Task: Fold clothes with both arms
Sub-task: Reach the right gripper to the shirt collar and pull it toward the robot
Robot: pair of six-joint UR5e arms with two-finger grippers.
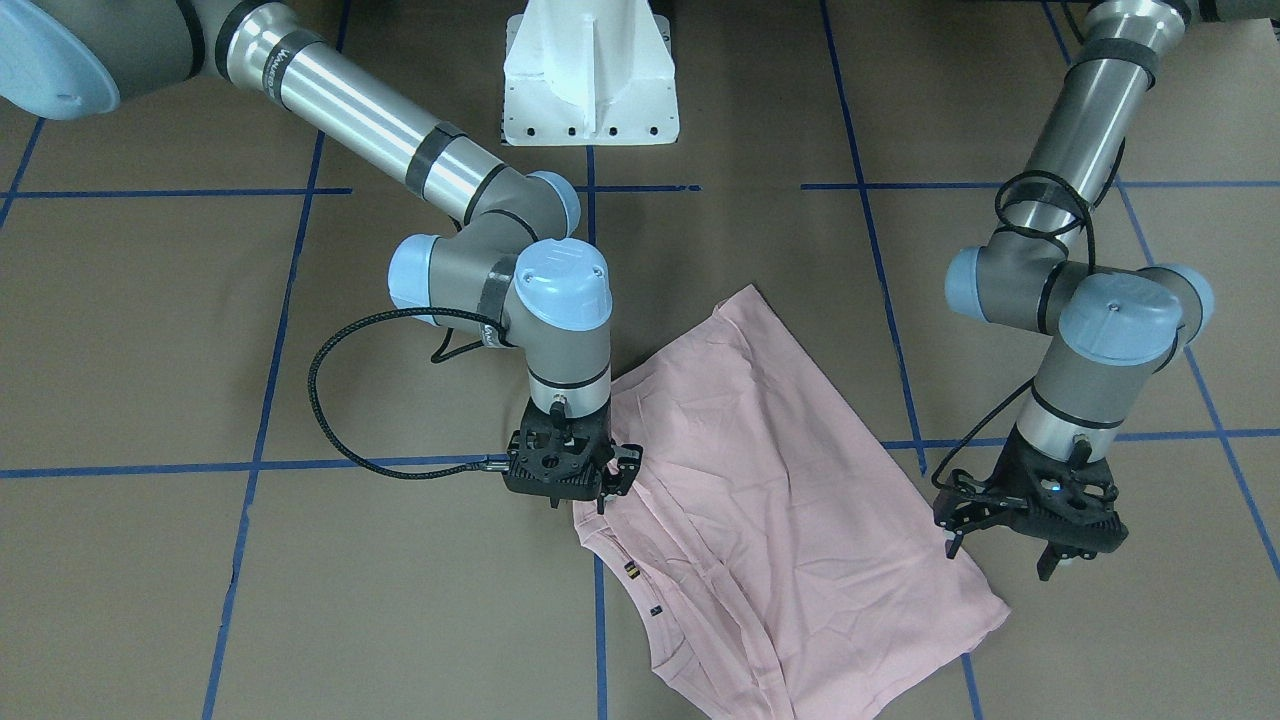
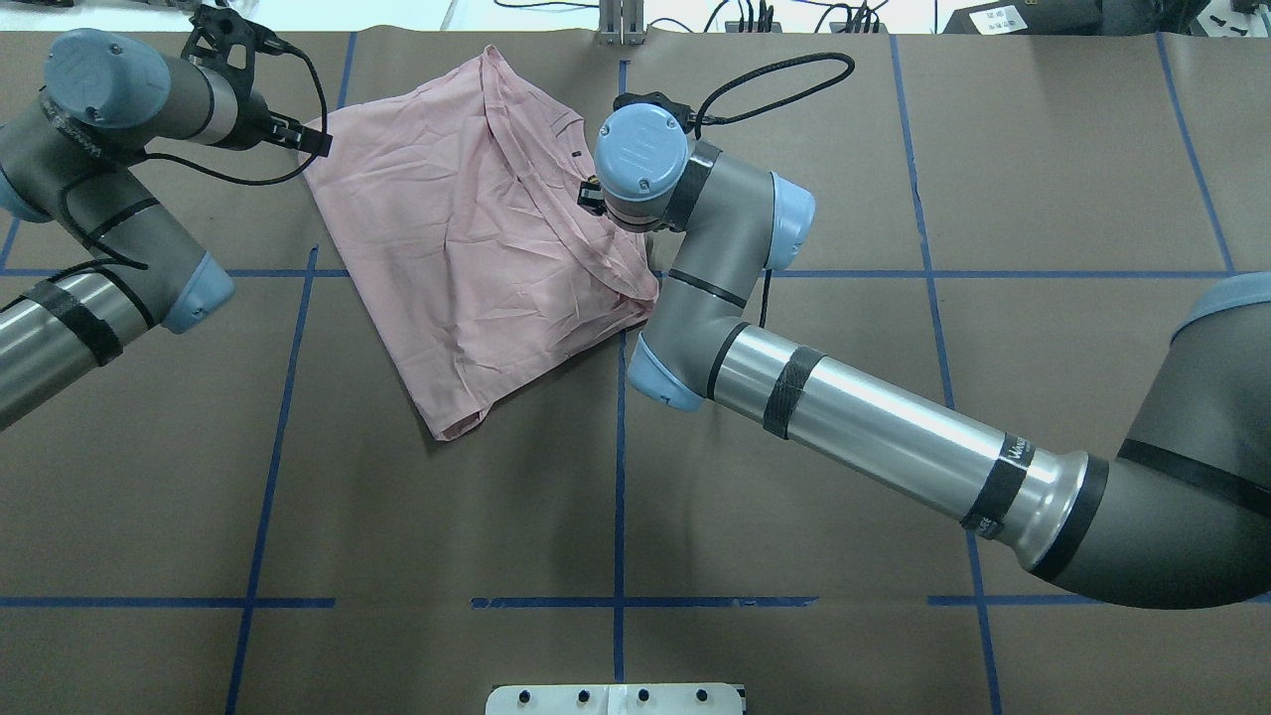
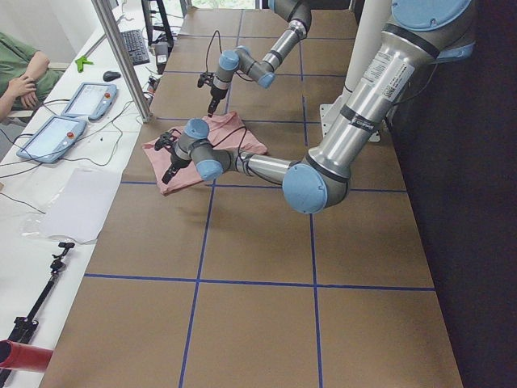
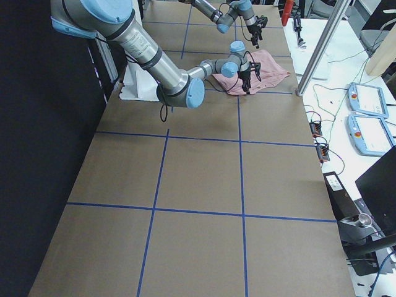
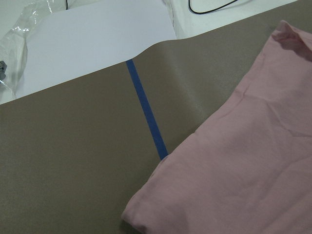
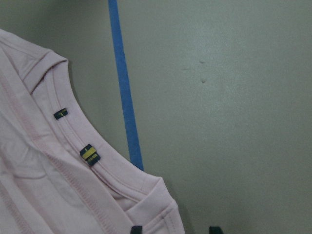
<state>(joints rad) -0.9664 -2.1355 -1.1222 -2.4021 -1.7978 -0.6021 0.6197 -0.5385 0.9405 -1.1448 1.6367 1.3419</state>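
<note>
Here the pale pink T-shirt (image 1: pixel 780 480) is seen lying flat and a bit wrinkled on the brown desk (image 1: pixel 150 330), plain side up, across a blue tape line (image 1: pixel 598 640). The right end effector (image 1: pixel 580 498) is lowered at the shirt's neck edge. Its two fingertips (image 6: pixel 136 229) are spread apart, with the cloth's edge between them. Two small dark tags (image 6: pixel 90 154) are seen on the neckline. The left end effector (image 1: pixel 1000 558) is held just beside the shirt's other side, near a corner. Its fingers are spread wide and nothing is held.
</note>
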